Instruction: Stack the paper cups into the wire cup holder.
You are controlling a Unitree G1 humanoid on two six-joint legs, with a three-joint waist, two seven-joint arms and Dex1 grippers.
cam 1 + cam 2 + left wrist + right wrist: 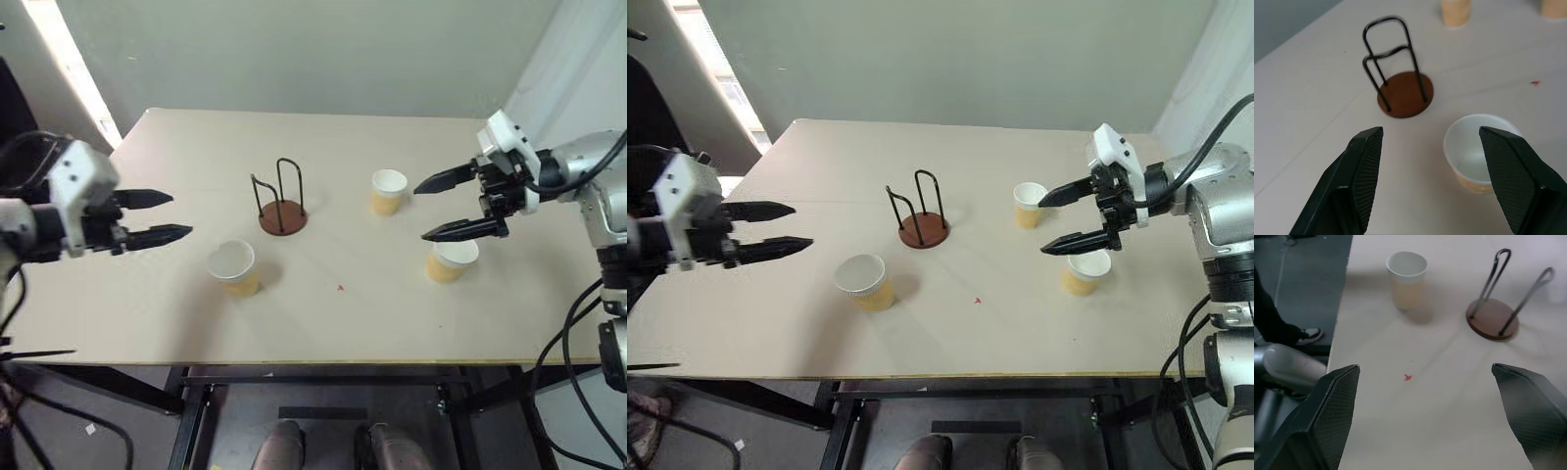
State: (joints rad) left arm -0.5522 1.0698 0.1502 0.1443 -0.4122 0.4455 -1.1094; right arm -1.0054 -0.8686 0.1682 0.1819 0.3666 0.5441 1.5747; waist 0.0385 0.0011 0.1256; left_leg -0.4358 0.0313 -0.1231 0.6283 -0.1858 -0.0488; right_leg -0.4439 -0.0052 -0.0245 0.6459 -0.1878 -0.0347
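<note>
A: Pale beige bench (323, 313) against a grey-green wall, bare apart from the task items. Left end effector (162, 217) hangs over the bench's left side, fingers spread, empty. Right end effector (453, 205) hangs over the right side, fingers spread wide, also empty.

B: Wire cup holder (282, 201) position?

A: Near the bench centre, upright, nothing in it yet. Three paper cups, all upright and well apart: near-left cup (234, 267) in front of the holder and closest to the left end effector; far cup (388, 191) to the holder's right; near-right cup (451, 259) just below the right fingers.

B: Risks?

A: My judgement: thin cup walls could crush or pop out under a hard pinch. A cup lowered off-centre could catch on the wire loops and tip the light holder. The right arm reaching for the far cup could brush the near-right cup.

B: Obstructions?

A: None between cups and holder. A small red speck (340, 287) lies on the bench, harmless.
</note>
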